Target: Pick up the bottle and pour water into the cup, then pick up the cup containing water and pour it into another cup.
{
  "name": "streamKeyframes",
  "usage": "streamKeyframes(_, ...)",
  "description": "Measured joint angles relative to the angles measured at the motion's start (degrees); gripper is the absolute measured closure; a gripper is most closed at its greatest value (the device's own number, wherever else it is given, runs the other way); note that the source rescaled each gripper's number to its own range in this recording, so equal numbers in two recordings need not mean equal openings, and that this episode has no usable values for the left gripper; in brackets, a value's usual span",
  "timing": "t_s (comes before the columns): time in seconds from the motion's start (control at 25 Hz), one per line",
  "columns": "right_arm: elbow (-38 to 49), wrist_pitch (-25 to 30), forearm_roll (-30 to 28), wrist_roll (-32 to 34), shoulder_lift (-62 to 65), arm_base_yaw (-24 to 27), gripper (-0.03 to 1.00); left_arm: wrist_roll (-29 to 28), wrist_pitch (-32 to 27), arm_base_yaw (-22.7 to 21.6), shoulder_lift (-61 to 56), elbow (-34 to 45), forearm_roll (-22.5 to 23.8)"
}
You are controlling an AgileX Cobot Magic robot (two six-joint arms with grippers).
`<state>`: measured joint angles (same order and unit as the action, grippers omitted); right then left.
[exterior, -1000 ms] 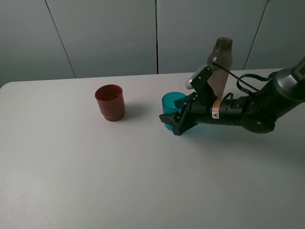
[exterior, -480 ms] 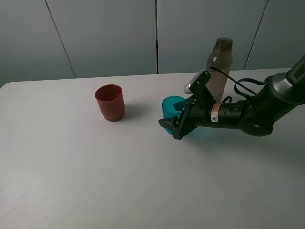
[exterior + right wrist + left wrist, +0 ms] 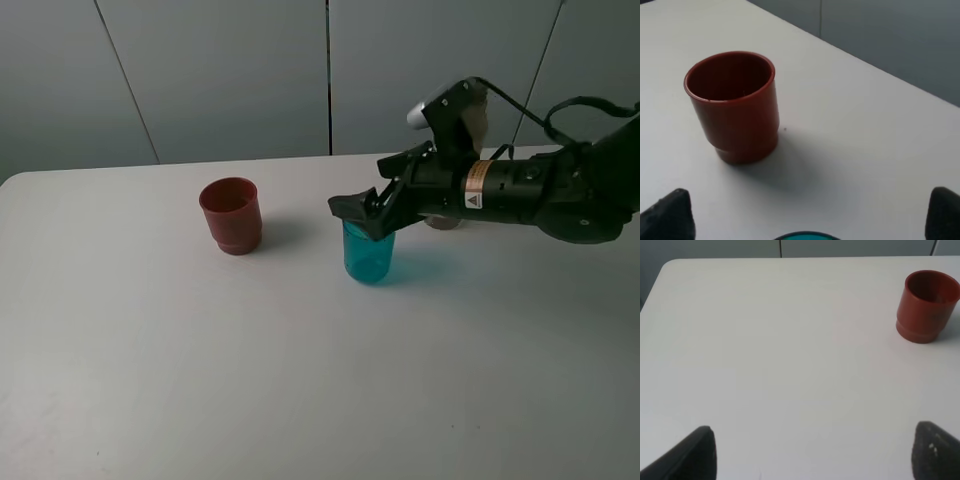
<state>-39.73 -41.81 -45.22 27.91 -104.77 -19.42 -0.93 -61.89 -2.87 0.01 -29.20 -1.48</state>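
The teal see-through cup stands upright on the white table. My right gripper hovers just above its rim, open and empty. In the right wrist view only the cup's rim shows, between the spread gripper. The red-brown cup stands upright to the left, apart from the teal one, and shows in both wrist views. The smoky bottle is mostly hidden behind my right arm. My left gripper is open over bare table.
A grey panelled wall runs behind the table's back edge. A black cable loops over my right arm.
My right gripper has risen from table level at the teal cup's side to just above its rim. The teal cup stays on the table. The red-brown cup has not moved.
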Motion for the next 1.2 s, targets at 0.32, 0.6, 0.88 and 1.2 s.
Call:
streamKeyframes(0.32, 8.17, 10.35, 1.94, 14.19, 17.50, 0.00, -0.03, 0.00, 0.00, 0.00, 0.00, 0.00, 0.00)
streamKeyframes(0.6, 9.57, 45.87, 29.46, -3.16, 35.69, 0.00, -0.03, 0.00, 0.00, 0.00, 0.00, 0.00, 0.00)
streamKeyframes(0.88, 7.23, 75.23, 50.82, -21.10, 56.51, 0.00, -0.03, 0.00, 0.00, 0.00, 0.00, 0.00, 0.00)
streamKeyframes(1.2, 5.92, 93.74, 52.05, -25.80, 85.64, 0.00, -0.03, 0.00, 0.00, 0.00, 0.00, 0.00, 0.00)
